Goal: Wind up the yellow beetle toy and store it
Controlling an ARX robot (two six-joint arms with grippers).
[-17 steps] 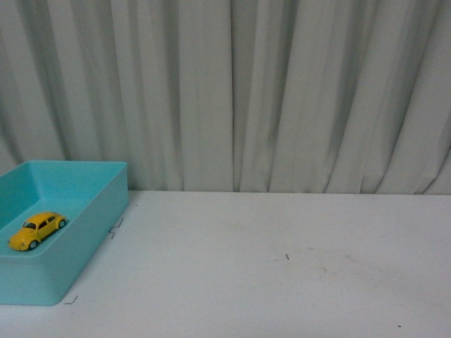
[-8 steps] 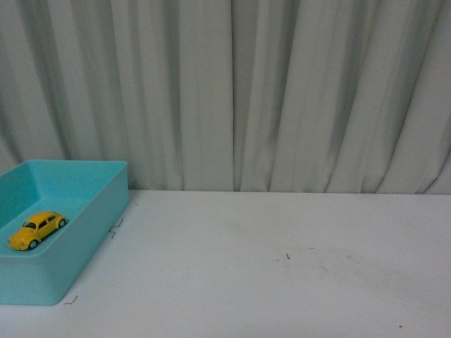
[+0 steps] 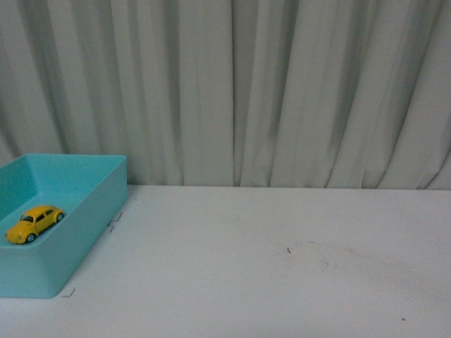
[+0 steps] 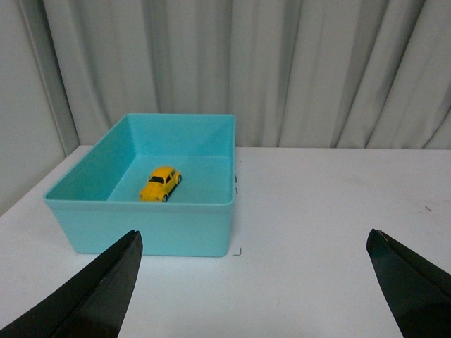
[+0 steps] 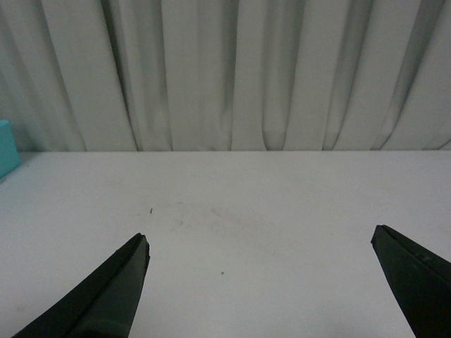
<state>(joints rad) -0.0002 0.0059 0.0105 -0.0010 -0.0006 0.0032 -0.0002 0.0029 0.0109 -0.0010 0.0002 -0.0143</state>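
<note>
1. The yellow beetle toy [image 4: 161, 184] sits on its wheels on the floor of the turquoise bin [image 4: 176, 227], towards the middle, clear of every wall. The bin stands at the left side of the white bench [image 3: 282, 282]. By how things lie, the toy looks stored, though nothing here shows whether its spring was wound
2. The left gripper [image 4: 254, 282] has its fingers [image 4: 106, 289] spread wide with nothing between them, back from the bin on its near side. The right gripper [image 5: 261, 282] is likewise wide open and empty over bare bench, well apart from the bin
3. If the toy is wound, it could roll on the smooth bin floor and knock a wall; the walls look tall enough to keep it in
4. If the left arm reaches in again, a finger could catch the near rim and shove or tip the light bin, since the approach crosses that wall
5. A grab at the glossy, rounded body could slip, squirting the toy sideways into a corner where the fingers have little room
6. In the front view neither arm shows, so any clearance from the bin can be judged from the wrist views only
</note>
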